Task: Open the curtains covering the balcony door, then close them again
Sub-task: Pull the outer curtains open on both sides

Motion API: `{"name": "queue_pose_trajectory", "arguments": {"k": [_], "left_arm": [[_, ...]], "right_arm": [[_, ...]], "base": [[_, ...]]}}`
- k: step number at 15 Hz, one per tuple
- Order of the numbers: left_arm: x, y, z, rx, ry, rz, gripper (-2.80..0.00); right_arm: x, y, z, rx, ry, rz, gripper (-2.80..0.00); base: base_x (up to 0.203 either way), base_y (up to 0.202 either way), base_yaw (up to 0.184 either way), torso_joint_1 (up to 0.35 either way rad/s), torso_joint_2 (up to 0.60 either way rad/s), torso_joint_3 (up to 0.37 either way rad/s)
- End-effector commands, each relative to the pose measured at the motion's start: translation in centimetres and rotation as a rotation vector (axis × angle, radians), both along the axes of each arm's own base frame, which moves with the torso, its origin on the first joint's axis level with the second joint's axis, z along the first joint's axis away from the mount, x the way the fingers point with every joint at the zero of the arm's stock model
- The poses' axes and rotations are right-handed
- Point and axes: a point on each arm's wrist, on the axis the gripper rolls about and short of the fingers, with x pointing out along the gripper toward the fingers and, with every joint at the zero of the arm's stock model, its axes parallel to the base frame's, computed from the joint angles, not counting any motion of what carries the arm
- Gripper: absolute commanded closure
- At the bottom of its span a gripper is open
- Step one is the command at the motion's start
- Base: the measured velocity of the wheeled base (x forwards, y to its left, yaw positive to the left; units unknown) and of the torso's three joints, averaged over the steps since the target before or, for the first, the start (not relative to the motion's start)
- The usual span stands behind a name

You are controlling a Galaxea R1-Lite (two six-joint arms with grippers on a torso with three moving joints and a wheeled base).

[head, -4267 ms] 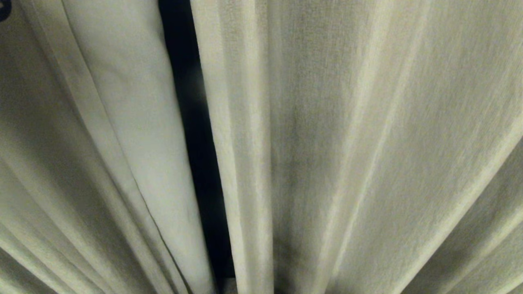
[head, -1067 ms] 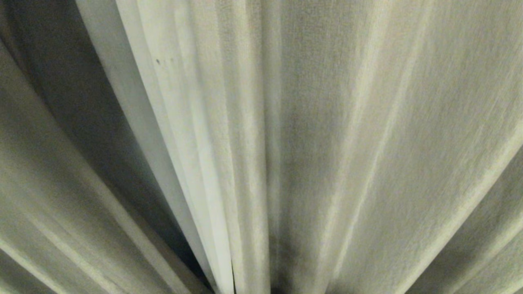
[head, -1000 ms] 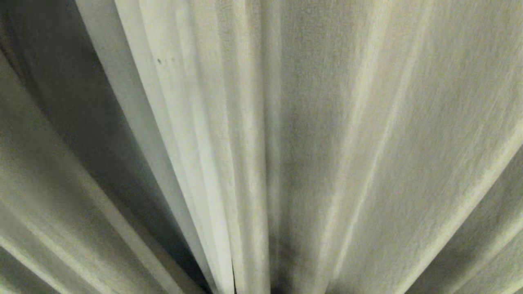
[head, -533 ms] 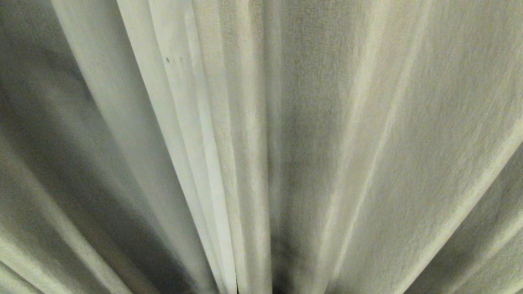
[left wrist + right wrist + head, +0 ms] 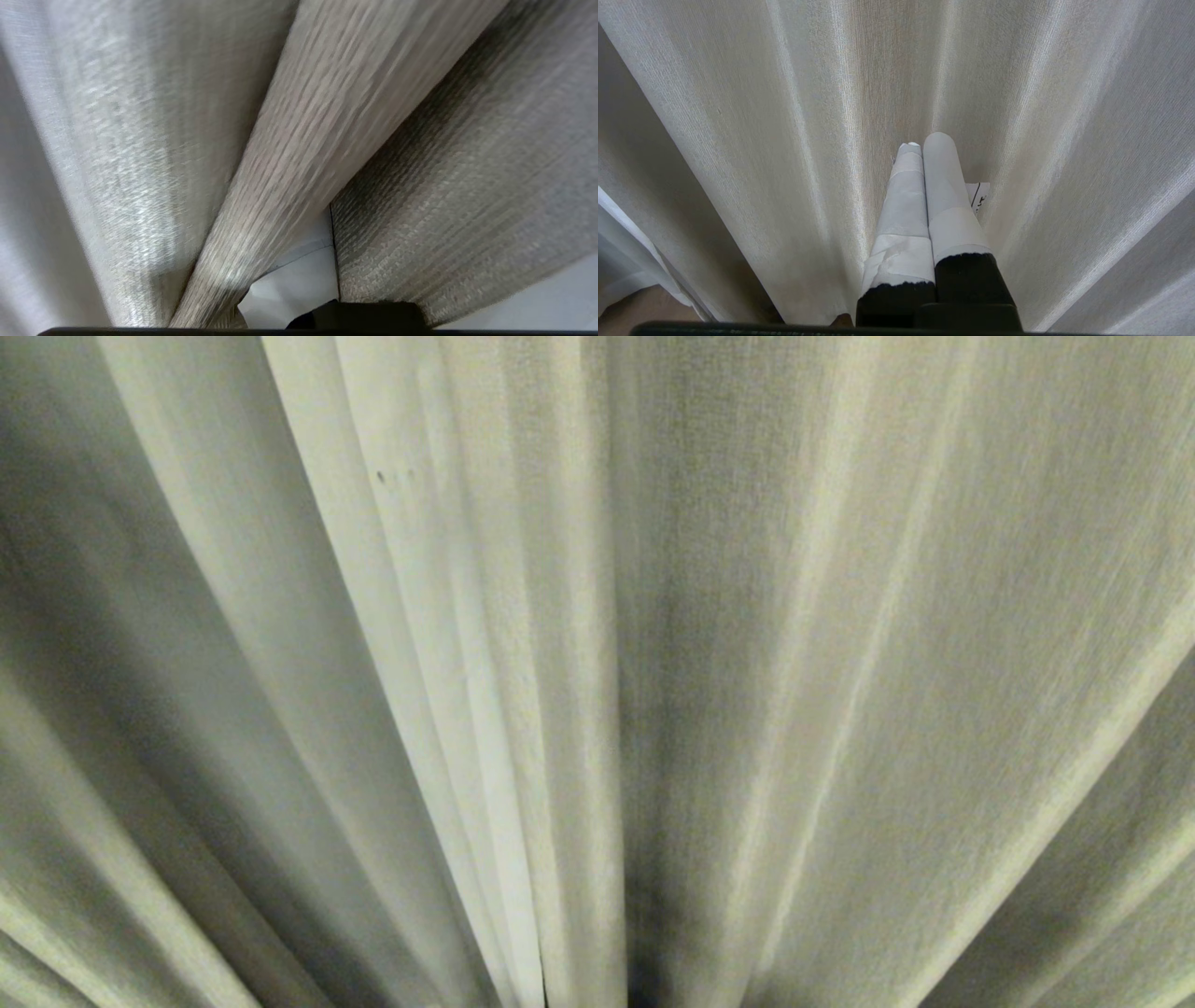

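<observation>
Behind the drawn curtains (image 5: 709, 644), the balcony door stays hidden.

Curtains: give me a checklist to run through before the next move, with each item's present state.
1. Curtains drawn over the opening, no dark gap in the head view: ok.
2. Balcony door visible behind the fabric: cannot tell, it is hidden.
3. Right gripper shut, empty, fingers together in front of the folds: ok.
4. Left gripper free of the fabric: cannot tell; folds cover its fingers in the left wrist view.
5. Arms clear of the head view: ok.
</observation>
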Motion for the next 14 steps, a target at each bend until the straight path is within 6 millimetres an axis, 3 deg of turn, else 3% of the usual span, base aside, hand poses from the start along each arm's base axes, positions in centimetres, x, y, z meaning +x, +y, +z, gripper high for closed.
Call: {"name": "queue_pose_trajectory", "arguments": {"k": [1, 14], "left_arm": [[1.2, 1.6, -1.1, -0.040, 0.041, 0.017, 0.00], [1.4, 6.9, -2.8, -0.105, 0.036, 0.009, 0.00]], "right_arm": [[0.0, 0.0, 0.0, 0.000, 0.002, 0.001, 0.00], [0.0, 0.0, 0.0, 0.000, 0.001, 0.001, 0.00]], "base": [[0.000, 0.000, 0.000, 0.000, 0.00, 0.000], [0.000, 0.000, 0.000, 0.000, 0.00, 0.000]]}}
